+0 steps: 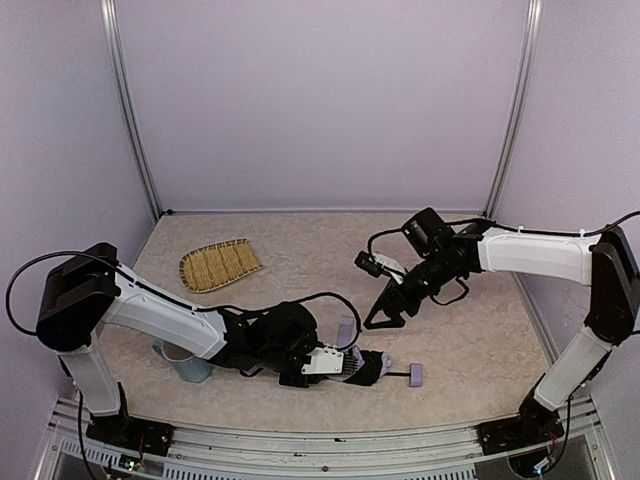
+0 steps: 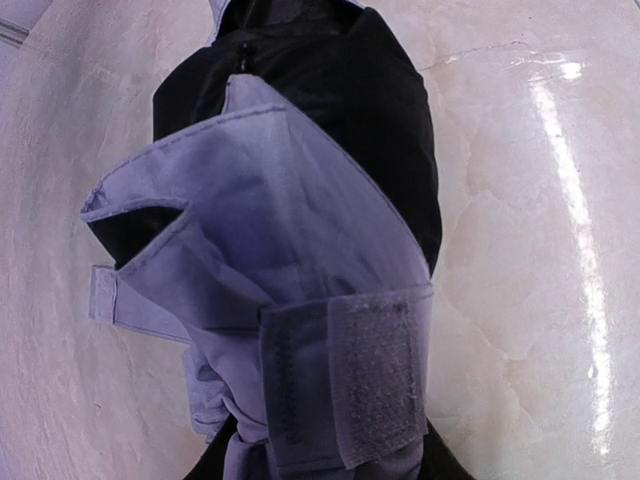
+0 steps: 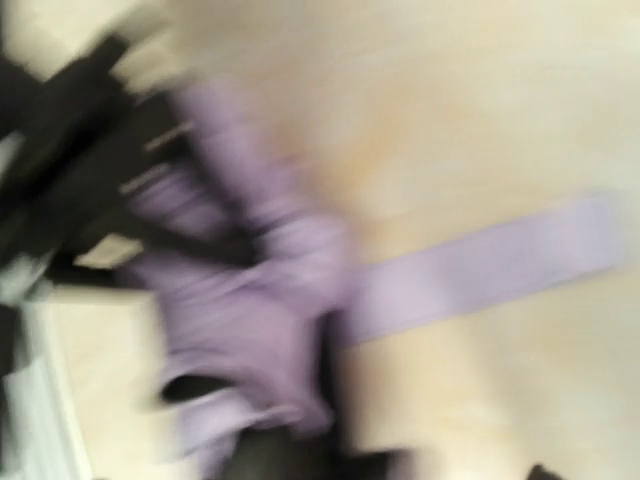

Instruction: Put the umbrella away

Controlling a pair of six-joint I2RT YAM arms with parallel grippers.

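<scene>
The umbrella [image 1: 366, 364] lies folded on the table near the front, its pale lavender fabric bunched over the black lining. Its thin black shaft runs right to the lavender handle knob [image 1: 415, 375]. A lavender strap [image 1: 347, 328] sticks out behind it. My left gripper [image 1: 345, 366] is shut on the folded canopy. In the left wrist view the fabric [image 2: 290, 230] and its Velcro strap [image 2: 372, 378] fill the middle of the frame and hide the fingers. My right gripper [image 1: 385, 318] hovers above and behind the umbrella with its jaws apart and empty. The right wrist view is motion-blurred; it shows the fabric [image 3: 250, 320] and the strap [image 3: 490, 265].
A woven straw tray [image 1: 220, 265] lies at the back left. A pale blue cup [image 1: 185, 362] stands under my left forearm near the front left. Walls and metal posts enclose the table.
</scene>
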